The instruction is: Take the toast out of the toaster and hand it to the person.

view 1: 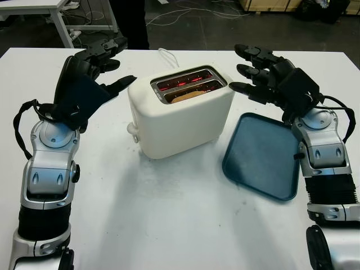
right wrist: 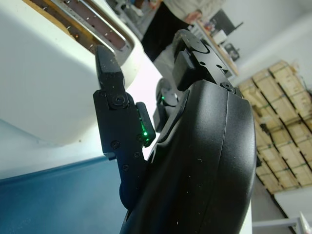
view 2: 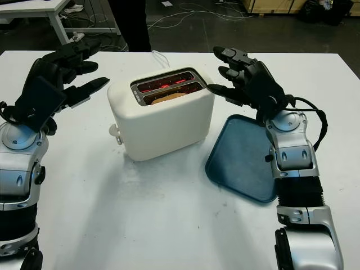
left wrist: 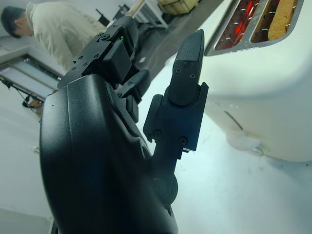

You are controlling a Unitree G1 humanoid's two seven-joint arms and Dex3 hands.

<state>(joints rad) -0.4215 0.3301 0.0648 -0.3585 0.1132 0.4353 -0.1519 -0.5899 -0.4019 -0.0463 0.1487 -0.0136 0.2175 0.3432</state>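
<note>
A cream toaster stands in the middle of the white table, its far slot glowing red. A slice of toast sits low in the near slot, also seen as the toast in the left wrist view. My left hand is raised just left of the toaster, open and holding nothing. My right hand is raised just right of the toaster's top, open, its fingertips close to the slot end without touching it. A person in a beige top stands beyond the table's far side.
A dark blue tray lies flat on the table right of the toaster, under my right forearm. The toaster's white cord runs off the far edge. Dark trouser legs stand behind the table.
</note>
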